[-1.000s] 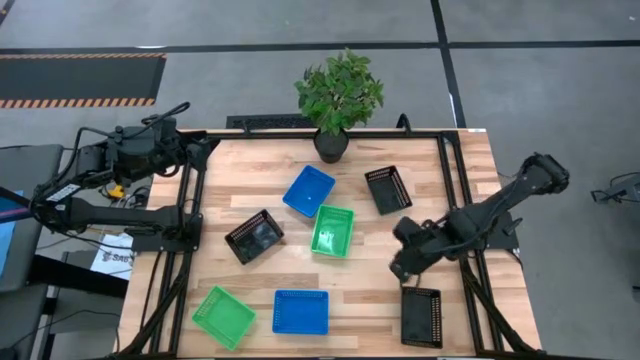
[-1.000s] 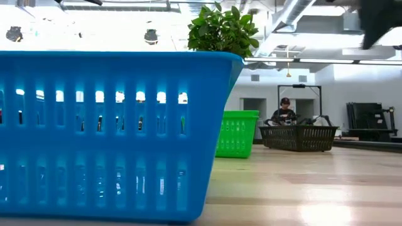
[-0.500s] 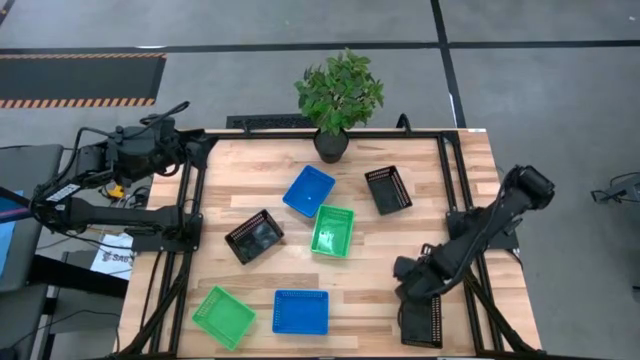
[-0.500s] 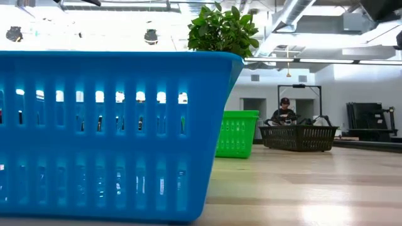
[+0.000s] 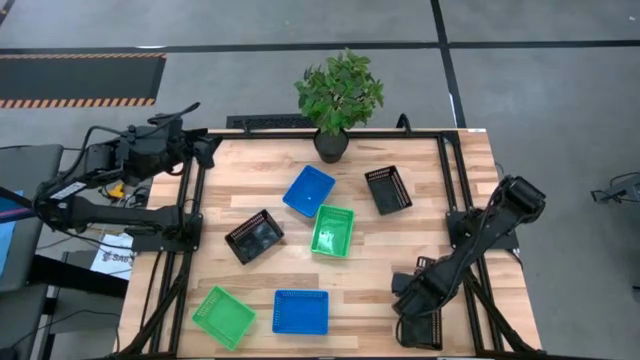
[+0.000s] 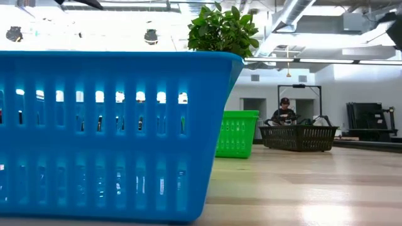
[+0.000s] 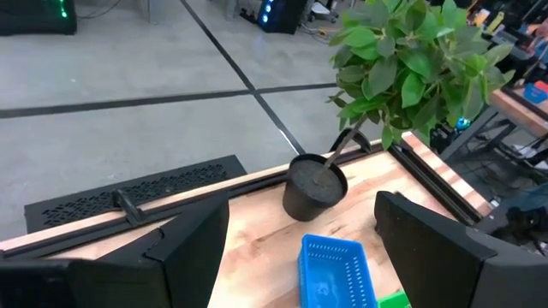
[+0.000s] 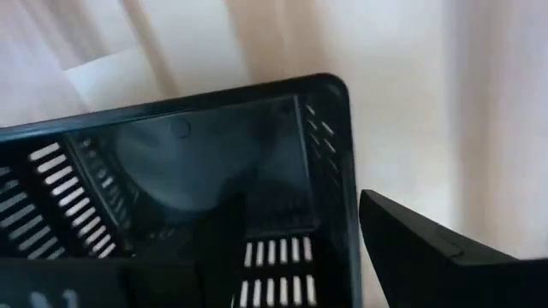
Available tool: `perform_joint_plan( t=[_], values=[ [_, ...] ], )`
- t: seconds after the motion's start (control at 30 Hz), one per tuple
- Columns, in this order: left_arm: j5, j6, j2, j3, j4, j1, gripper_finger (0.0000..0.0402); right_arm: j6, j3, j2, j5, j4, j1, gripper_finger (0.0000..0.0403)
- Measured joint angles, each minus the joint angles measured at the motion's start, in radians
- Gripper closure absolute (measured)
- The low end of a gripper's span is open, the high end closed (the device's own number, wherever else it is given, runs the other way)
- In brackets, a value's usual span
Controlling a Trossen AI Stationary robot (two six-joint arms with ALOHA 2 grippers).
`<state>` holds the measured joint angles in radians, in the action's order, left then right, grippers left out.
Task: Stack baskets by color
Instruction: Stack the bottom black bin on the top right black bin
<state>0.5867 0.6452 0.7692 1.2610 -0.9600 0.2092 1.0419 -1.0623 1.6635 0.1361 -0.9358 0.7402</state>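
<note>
Even, bright light is cast from overhead, with soft shadows. Ceiling lamps glare. The black basket is blurred.

Grey concrete floor crossed by dark lines, with a hazard-striped mat. Beyond the wooden table, a bright hall: ceiling ducts, a seated person.

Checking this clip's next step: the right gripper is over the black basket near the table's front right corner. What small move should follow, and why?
Probably lower a little and close on the wall. The right gripper is open and sits at the far end of the black basket; in the wrist view one finger is outside the basket wall, with nothing gripped yet. The left gripper waits by the table's back left corner.
</note>
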Motion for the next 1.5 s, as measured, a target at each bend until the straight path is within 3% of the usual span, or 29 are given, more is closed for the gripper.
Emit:
perform_joint_plan(
  t=[0.13,0.33,0.37,0.57,0.77,1.03,1.17,1.33,1.5],
  values=[
    [-0.031,0.007,0.011,0.000,0.000,0.000,0.0120,0.004,0.023,0.001,0.020,0.008,-0.001,0.0207],
    [-0.033,0.010,0.010,0.000,0.000,0.000,0.0120,-0.038,0.026,0.001,0.042,0.001,-0.010,0.0371],
    [-0.033,0.010,0.010,0.000,0.000,0.000,0.0120,-0.042,0.025,0.001,0.043,0.004,-0.011,0.0383],
    [-0.027,-0.004,0.009,0.000,0.000,0.000,0.0120,0.009,0.024,-0.036,-0.001,0.001,-0.057,0.0391],
    [-0.026,-0.005,0.009,0.000,0.000,0.000,0.0120,0.175,0.024,-0.173,-0.176,-0.111,-0.126,0.0393],
    [-0.024,-0.005,0.009,0.000,0.000,0.000,0.0120,0.809,0.024,-0.430,-0.638,-0.357,-0.241,0.0398],
    [-0.023,-0.006,0.009,0.000,0.000,0.000,0.0120,1.133,0.024,-0.477,-0.783,-0.533,-0.316,0.0397],
    [-0.023,-0.006,0.009,0.000,0.001,0.000,0.0120,1.142,0.024,-0.453,-0.891,-0.442,-0.490,0.0400],
    [-0.029,-0.006,0.009,0.000,0.009,0.000,0.0120,1.142,0.024,-0.391,-0.923,-0.279,-0.633,0.0386]
  ],
)
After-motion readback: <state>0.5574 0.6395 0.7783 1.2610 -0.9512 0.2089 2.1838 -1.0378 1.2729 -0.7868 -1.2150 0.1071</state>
